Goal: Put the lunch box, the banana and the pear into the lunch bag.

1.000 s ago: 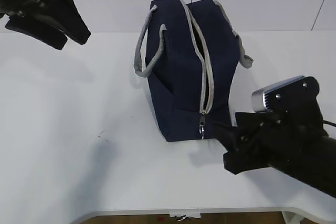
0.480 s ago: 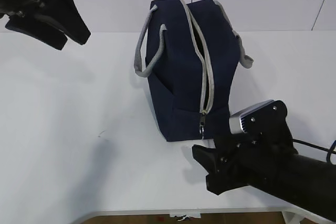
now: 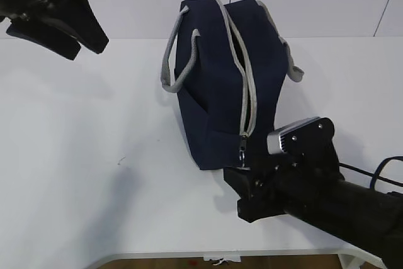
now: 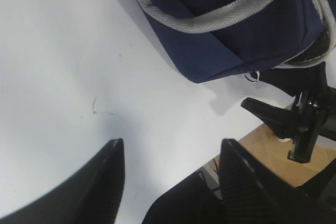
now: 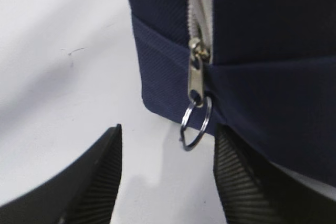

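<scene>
The navy lunch bag (image 3: pixel 217 86) stands on the white table with its grey zipper (image 3: pixel 247 86) running along the top and down the near end. The metal zipper pull with its ring (image 5: pixel 195 119) hangs at the bag's lower near end. My right gripper (image 5: pixel 168 135) is open, its fingers on either side just below the ring; it also shows in the exterior view (image 3: pixel 236 177). My left gripper (image 4: pixel 170 148) is open and empty, raised at the far left (image 3: pixel 88 39). The lunch box, banana and pear are out of view.
Grey handles (image 3: pixel 173 61) hang off both sides of the bag. The white table (image 3: pixel 82 155) spreads left of the bag, with a small dark scratch (image 3: pixel 121 162). The table's front edge runs close below my right arm.
My right gripper moved left and forward, from beside the bag's near right corner to the zipper ring. The left arm and the bag have not moved.
</scene>
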{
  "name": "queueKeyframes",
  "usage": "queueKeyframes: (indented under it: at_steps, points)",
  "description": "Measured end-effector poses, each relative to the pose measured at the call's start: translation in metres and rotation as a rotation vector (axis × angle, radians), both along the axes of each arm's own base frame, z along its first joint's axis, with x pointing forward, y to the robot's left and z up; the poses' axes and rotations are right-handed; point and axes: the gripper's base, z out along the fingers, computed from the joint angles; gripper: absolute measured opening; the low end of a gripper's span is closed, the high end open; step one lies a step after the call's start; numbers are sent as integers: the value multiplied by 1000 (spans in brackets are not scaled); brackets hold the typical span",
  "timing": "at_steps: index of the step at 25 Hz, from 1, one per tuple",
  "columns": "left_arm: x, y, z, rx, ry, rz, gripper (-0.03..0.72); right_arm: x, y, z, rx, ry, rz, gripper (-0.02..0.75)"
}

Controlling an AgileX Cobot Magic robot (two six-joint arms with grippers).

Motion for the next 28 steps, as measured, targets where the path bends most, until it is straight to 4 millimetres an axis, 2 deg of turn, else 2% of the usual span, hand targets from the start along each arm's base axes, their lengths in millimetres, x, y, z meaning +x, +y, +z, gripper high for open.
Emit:
queueKeyframes:
  at_steps: [7,12,19,23,28]
  points:
    - [0,0,0,0,0,0,433,3,-1,-2,12,3,-36,416]
    - [0,0,0,0,0,0,433,4,-2,-1,19,3,-54,298]
    - [0,0,0,0,0,0,433,4,-2,-1,20,1,-54,186]
    - [0,0,0,0,0,0,432,4,-2,-1,24,3,-56,94]
    - [0,0,0,0,0,0,398,4,-2,-1,26,2,-56,20]
